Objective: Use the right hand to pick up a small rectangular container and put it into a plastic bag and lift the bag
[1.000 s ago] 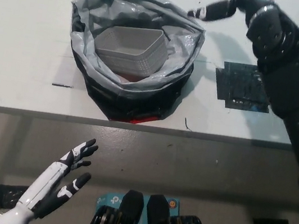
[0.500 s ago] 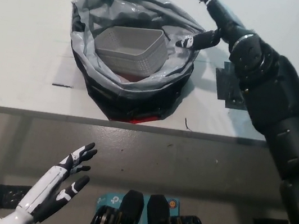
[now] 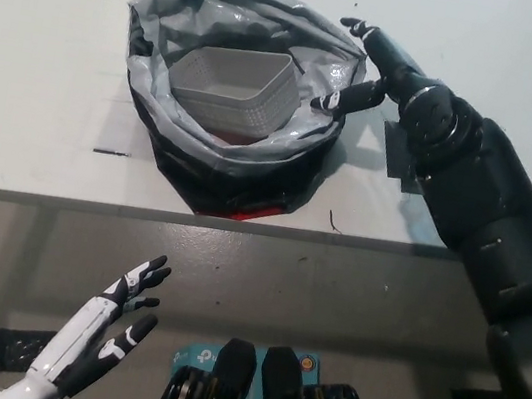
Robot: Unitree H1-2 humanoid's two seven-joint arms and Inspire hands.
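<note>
Black and glossy, the right hand (image 3: 373, 67) has come down and leftward from where we saw it half a second ago, when its fingers reached up and away from the bag; a full second ago it was higher still, near the top edge of the view. Now we see it at the right-hand rim of the crumpled grey plastic bag (image 3: 159, 107), fingers spread and gripping nothing: one finger stretches over the rim towards the bag's mouth, another points into open air higher up, beyond the rim. We cannot tell for certain whether the lower fingertip touches the plastic or sits just off it. The black forearm runs from the hand down to the lower right corner, crossing over a dark rectangular patch (image 3: 397, 150) on the white table (image 3: 43, 73) and hiding most of it.

Inside the bag we find the small rectangular white container (image 3: 233, 88), ribbed along its sides, resting upright and open-topped in the same place as before. The bag itself has not shifted; its black lower part and a sliver of red show at the near table edge.

Down at the lower left, below the table edge, the white left hand (image 3: 108, 332) rests palm inward with fingers apart, empty, almost unchanged.
</note>
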